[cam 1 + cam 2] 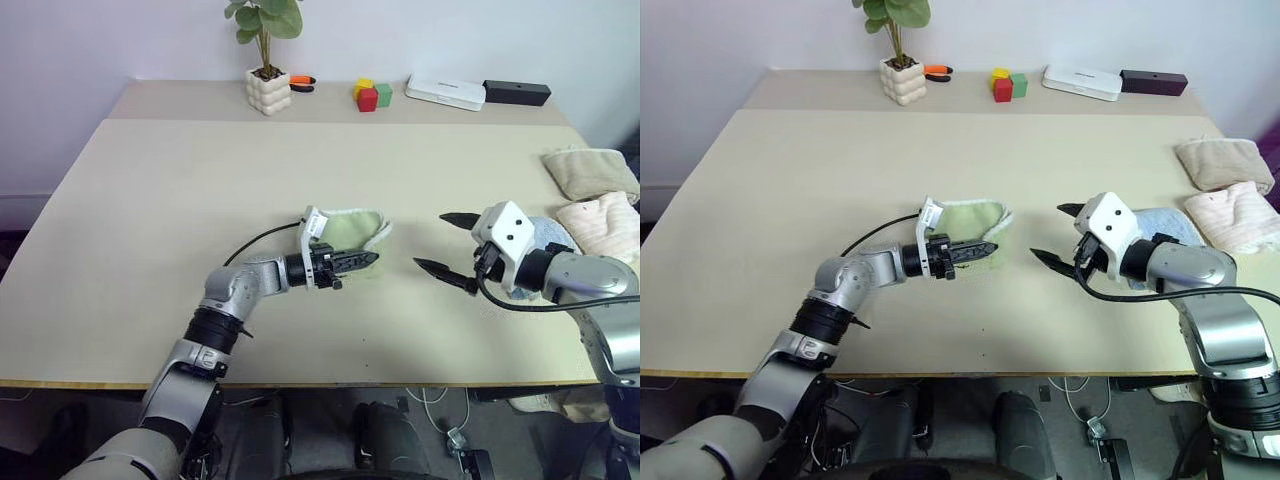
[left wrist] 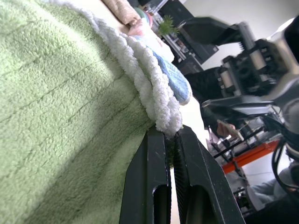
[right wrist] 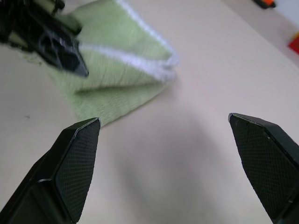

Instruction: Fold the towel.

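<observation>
Left end effector point(image 1: 366, 259) clamped on towel point(image 1: 352, 229) edge; right end effector point(image 1: 444, 243) spread wide, empty.

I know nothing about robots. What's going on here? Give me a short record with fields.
Job: folding the towel
Towel: light green, doubled over, lying mid-table
Left gripper: shut on the towel's whitish edge
Right gripper: open, holding nothing, apart from the towel on its left
Blue towel: folded, behind the right gripper
Beige towel and pink towel: folded, at the table's right edge
Far edge: potted plant, coloured blocks
</observation>
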